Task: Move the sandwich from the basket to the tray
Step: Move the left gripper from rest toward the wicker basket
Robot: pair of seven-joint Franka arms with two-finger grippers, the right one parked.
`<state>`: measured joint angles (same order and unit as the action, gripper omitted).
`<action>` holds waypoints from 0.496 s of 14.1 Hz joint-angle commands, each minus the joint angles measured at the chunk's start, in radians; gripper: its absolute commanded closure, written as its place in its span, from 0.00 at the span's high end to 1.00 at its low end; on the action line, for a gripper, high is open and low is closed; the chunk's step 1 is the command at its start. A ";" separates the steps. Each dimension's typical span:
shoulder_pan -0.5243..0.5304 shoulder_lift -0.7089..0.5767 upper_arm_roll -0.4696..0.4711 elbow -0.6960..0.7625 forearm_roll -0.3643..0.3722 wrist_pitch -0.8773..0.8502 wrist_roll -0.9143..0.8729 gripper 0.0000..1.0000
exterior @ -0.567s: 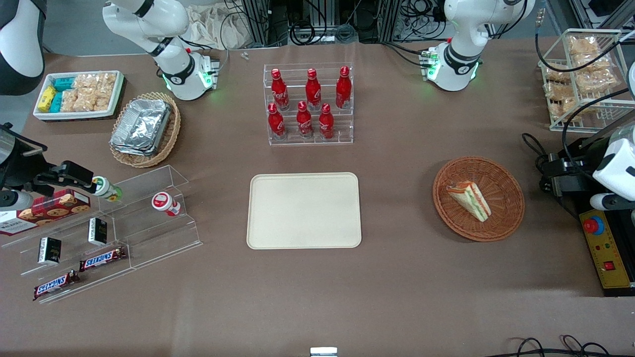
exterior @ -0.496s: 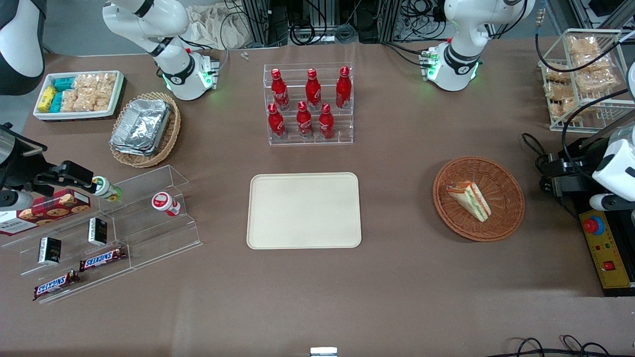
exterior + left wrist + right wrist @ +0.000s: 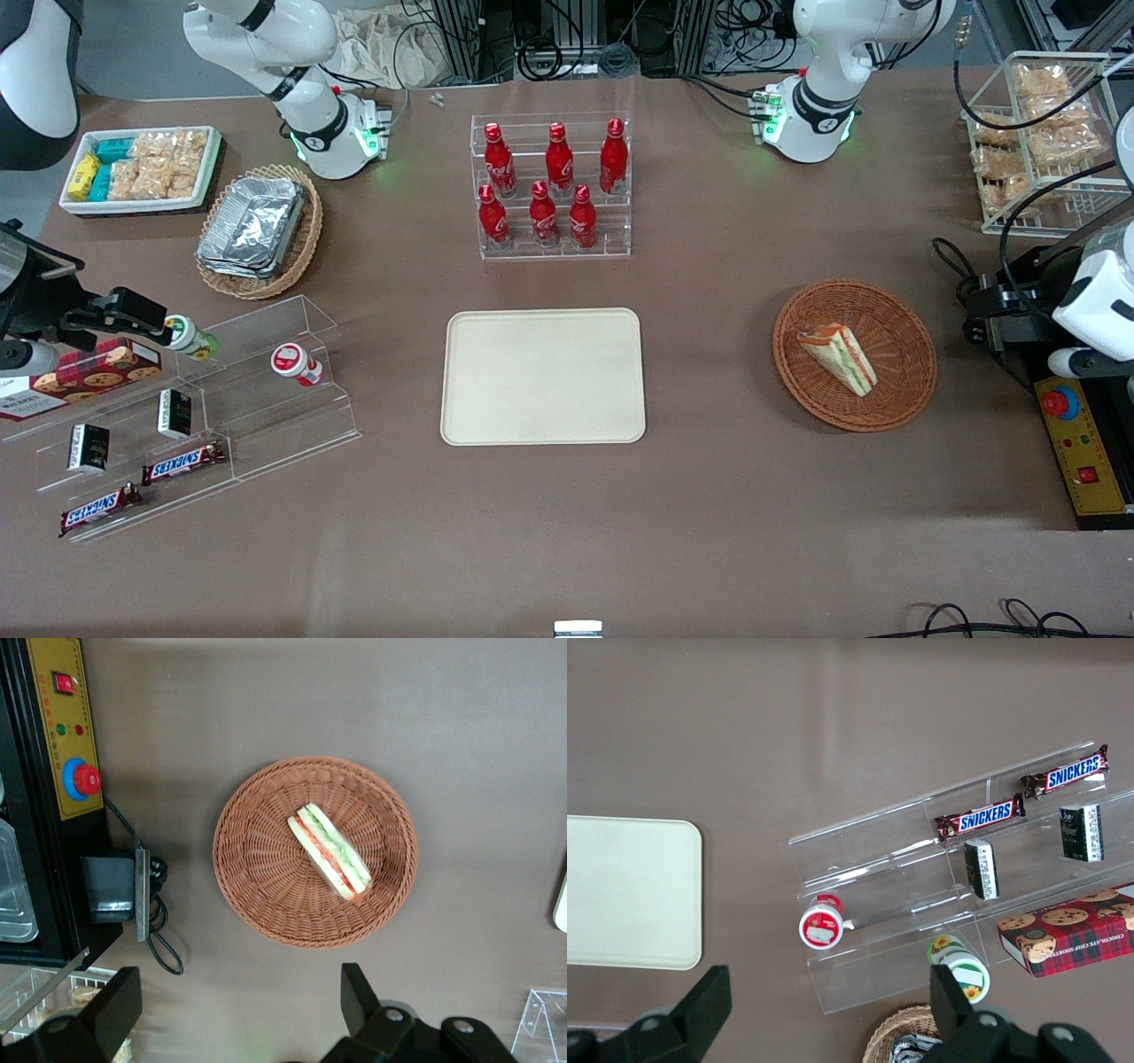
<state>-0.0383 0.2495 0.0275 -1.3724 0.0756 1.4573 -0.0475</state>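
Note:
The sandwich (image 3: 838, 357) is a wrapped wedge lying in the round reddish-brown basket (image 3: 904, 390) toward the working arm's end of the table. The cream tray (image 3: 542, 377) lies bare at the table's middle. In the left wrist view the sandwich (image 3: 330, 850) lies in the basket (image 3: 257, 877), seen from high above. My left gripper (image 3: 237, 1005) is open and empty, well above the table and beside the basket, touching neither it nor the sandwich. The arm's white wrist (image 3: 1097, 301) shows at the table's edge.
A black box with a cable (image 3: 1010, 310) and a yellow control panel with a red button (image 3: 1076, 443) lie beside the basket. A wire rack of bagged snacks (image 3: 1045, 142) and a stand of red bottles (image 3: 554, 186) stand farther from the front camera.
The working arm's white wrist has shifted slightly toward the basket. The sandwich, basket and tray have not moved.

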 commanded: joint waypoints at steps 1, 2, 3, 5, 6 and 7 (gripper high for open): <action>-0.017 -0.087 0.017 -0.124 -0.011 0.017 -0.005 1.00; -0.018 -0.114 0.015 -0.167 -0.013 0.038 -0.018 1.00; -0.020 -0.140 0.012 -0.210 -0.014 0.064 -0.041 1.00; -0.022 -0.194 -0.035 -0.314 -0.014 0.125 -0.115 1.00; -0.022 -0.217 -0.040 -0.365 -0.014 0.176 -0.139 1.00; -0.022 -0.226 -0.040 -0.391 -0.016 0.205 -0.150 1.00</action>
<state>-0.0494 0.1010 -0.0094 -1.6391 0.0683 1.5846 -0.1497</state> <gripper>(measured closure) 0.000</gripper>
